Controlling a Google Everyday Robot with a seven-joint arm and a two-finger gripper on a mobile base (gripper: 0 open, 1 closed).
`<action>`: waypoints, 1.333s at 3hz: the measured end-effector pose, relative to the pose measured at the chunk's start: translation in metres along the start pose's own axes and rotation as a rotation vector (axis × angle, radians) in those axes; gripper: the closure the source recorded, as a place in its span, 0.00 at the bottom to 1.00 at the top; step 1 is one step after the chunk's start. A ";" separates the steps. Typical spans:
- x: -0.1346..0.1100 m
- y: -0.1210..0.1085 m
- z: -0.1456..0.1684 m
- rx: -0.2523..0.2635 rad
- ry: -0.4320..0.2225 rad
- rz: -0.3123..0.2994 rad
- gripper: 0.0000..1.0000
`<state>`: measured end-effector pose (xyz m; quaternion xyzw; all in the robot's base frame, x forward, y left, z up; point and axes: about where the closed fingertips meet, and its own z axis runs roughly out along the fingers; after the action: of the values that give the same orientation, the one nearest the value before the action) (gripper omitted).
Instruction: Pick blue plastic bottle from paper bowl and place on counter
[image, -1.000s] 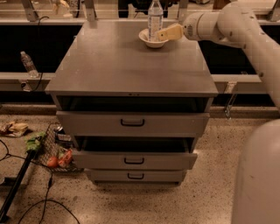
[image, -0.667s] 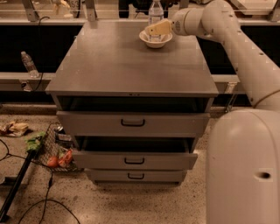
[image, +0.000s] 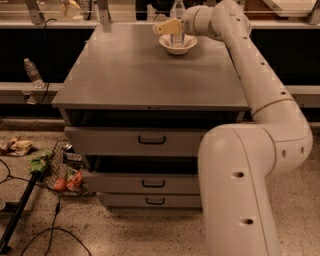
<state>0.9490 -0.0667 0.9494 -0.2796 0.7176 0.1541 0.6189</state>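
The blue plastic bottle (image: 176, 9) stands upright in the paper bowl (image: 178, 46) at the far middle of the grey counter (image: 135, 70). Its cap end and its base in the bowl show; its middle is hidden. My gripper (image: 167, 26) reaches in from the right, level with the bottle's middle. Its tan tip lies across the bottle and pokes out to the bottle's left, above the bowl's rim. It does not hold the bottle yet.
My white arm (image: 260, 85) arcs over the counter's right side, with its bulky base (image: 240, 190) at the front right. The drawers (image: 150, 141) stand slightly pulled out. A small clear bottle (image: 33, 73) stands on the left ledge. Litter (image: 55, 172), a black pole (image: 20, 210) and cables lie on the floor at the left.
My arm has swung left. The gripper went from the bowl's right side to across the bottle's middle. The bottle and bowl have stayed in place.
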 end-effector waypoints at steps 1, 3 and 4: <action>0.003 -0.002 0.014 0.000 -0.028 0.045 0.13; 0.014 0.005 0.029 -0.029 -0.043 0.142 0.59; -0.006 -0.005 0.015 -0.020 -0.087 0.145 0.82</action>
<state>0.9638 -0.0610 0.9527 -0.2263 0.7069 0.2178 0.6337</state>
